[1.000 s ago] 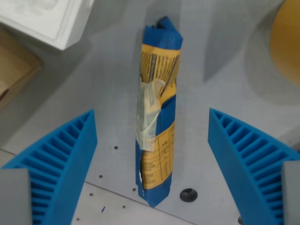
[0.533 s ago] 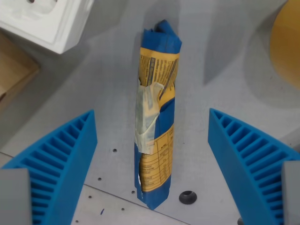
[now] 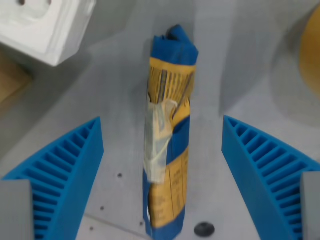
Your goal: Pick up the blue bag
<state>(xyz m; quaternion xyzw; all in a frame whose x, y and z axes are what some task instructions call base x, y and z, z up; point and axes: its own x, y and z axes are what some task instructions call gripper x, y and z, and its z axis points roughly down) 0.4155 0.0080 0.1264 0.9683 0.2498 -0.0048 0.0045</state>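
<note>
Blue bag (image 3: 167, 135) lies lengthwise on the grey surface (image 3: 235, 65), a yellow printed label and a strip of clear tape across its middle. Gripper (image 3: 162, 180) hangs over it with its ribbed blue fingers (image 3: 65, 170) spread wide on either side, touching nothing. At the wrist view's upper left sits what looks like a white electrical socket (image 3: 45, 25), slightly blurred.
</note>
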